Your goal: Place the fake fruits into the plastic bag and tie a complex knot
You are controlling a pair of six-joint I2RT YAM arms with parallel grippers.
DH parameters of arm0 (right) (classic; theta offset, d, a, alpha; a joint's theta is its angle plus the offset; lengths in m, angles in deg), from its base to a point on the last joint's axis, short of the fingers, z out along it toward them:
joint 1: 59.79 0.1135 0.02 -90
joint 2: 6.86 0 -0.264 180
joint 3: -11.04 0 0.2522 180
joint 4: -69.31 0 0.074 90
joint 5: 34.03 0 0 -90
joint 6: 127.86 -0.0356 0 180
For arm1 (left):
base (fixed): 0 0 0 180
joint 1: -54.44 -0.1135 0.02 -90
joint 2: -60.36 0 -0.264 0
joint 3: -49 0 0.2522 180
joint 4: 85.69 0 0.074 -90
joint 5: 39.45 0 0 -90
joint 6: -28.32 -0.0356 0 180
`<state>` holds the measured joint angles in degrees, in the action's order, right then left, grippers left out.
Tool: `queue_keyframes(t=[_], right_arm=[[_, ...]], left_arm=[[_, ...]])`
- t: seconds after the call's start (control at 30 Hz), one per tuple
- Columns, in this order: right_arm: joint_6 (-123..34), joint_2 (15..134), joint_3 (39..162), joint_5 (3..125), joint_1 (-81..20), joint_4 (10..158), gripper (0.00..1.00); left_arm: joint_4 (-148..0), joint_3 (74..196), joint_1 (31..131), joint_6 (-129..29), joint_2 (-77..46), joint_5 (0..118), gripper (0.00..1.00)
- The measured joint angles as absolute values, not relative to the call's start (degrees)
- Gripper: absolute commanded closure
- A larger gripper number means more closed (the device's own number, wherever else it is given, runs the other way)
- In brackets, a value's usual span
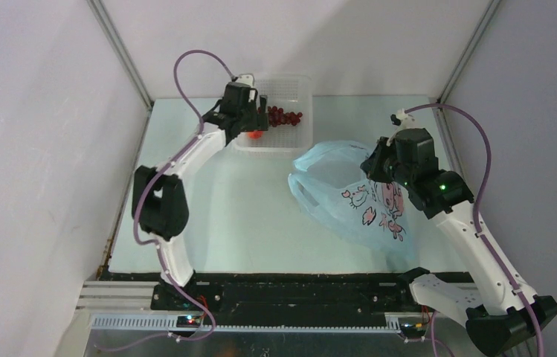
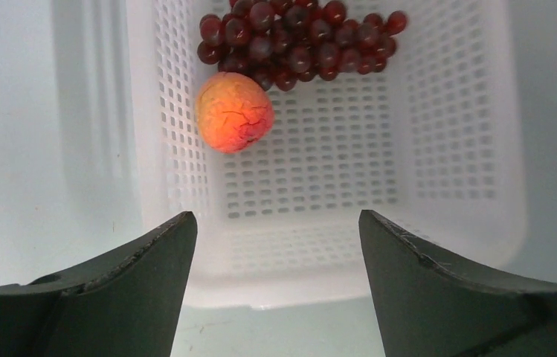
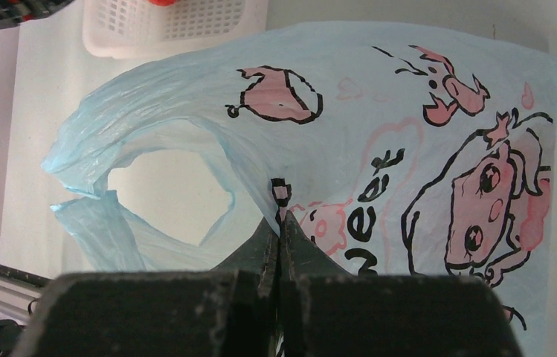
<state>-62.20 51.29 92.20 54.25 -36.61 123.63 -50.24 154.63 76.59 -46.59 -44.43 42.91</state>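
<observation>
From above, the left arm reaches to the far edge of the tabletop [image 1: 223, 216], where its left gripper [image 1: 251, 111] hangs over a white perforated basket [image 1: 294, 83]. A bunch of dark-red grapes [image 1: 284, 116] lies inside the basket, and an orange-peach fruit [image 1: 256, 134] shows near its near wall. The light-blue plastic bag [image 1: 335, 208] hangs from the right gripper to the right of the basket, pink-and-black cartoon figures facing up. The right gripper [image 1: 379, 168] holds the bag's upper part.

The left wrist view looks down into the basket [image 2: 454, 111]. The left gripper [image 2: 277, 219] is released, its two dark fingers spread wide with nothing between them, above the basket's near wall. The orange-peach fruit [image 2: 234, 111] rests by the left wall, touching the grapes [image 2: 297, 37], which are heaped along the far side.

In the right wrist view the right gripper [image 3: 281, 223] is clenched on a raised fold of the plastic bag [image 3: 379, 89]. The bag's mouth gapes to the left of the fingers. Black hand-drawn letters beside the fingertips read roughly "wee"; the rest cannot be made out. A big-eyed pink character is printed at right. The basket [image 3: 163, 30] is at the top edge.
</observation>
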Motion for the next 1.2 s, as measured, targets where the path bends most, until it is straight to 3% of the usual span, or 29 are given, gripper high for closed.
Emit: queue_keyframes(t=[0.27,0.53,0.87,1.2], right_arm=[[-62.2,51.3,92.2,53.7,-36.6,124.7,1.0],[-62.2,51.3,92.2,53.6,-36.6,125.2,1.0],[-62.2,51.4,92.2,53.7,-36.6,125.2,1.0],[-62.2,51.5,92.2,53.7,-36.6,125.3,1.0]], left_arm=[[-47.6,163.0,76.6,-46.8,-57.0,38.3,0.2],[-44.1,176.9,76.6,-46.8,-68.5,34.9,0.18],[-40.8,180.0,76.6,-46.8,-72.4,31.4,0.12],[-37.3,190.7,76.6,-47.2,-79.9,32.3,0.12]])
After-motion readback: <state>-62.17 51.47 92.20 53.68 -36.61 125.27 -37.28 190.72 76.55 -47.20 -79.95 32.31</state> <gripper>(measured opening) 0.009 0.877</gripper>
